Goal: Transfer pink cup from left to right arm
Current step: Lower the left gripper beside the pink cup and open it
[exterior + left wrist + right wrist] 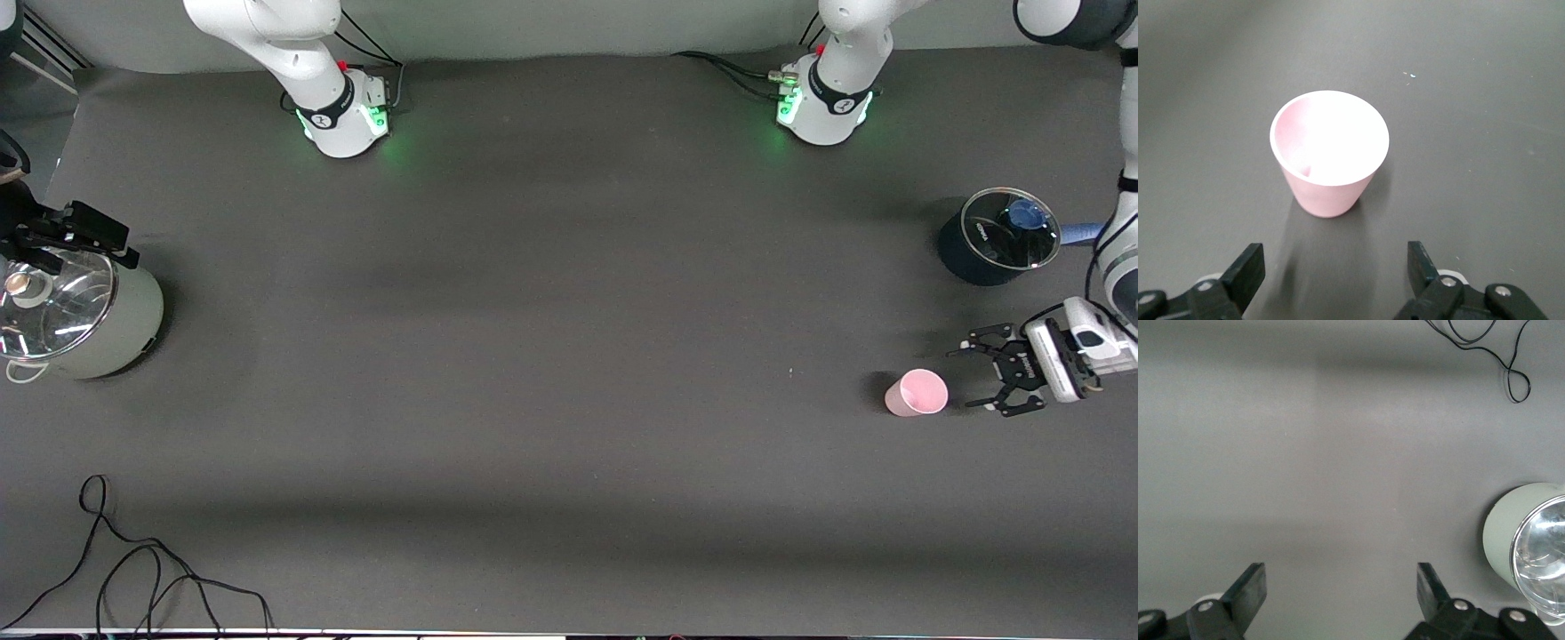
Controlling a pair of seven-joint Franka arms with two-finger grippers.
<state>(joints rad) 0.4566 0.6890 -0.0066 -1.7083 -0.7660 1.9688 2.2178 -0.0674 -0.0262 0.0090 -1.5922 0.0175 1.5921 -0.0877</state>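
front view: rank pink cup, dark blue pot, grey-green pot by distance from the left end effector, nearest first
From the left end effector, open, at the left arm's end:
1. pink cup, right beside it, untouched.
2. dark blue pot, same end, farther from the front camera.
3. grey-green pot, at the right arm's end, under the right end effector.

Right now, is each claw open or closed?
Left claw: open, empty, beside the pink cup.
Right claw: open, empty, near the grey-green pot.

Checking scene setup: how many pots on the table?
2. A grey-green pot with glass lid at the right arm's end of the table; a dark blue pot at the left arm's end, farther from the front camera than the pink cup.
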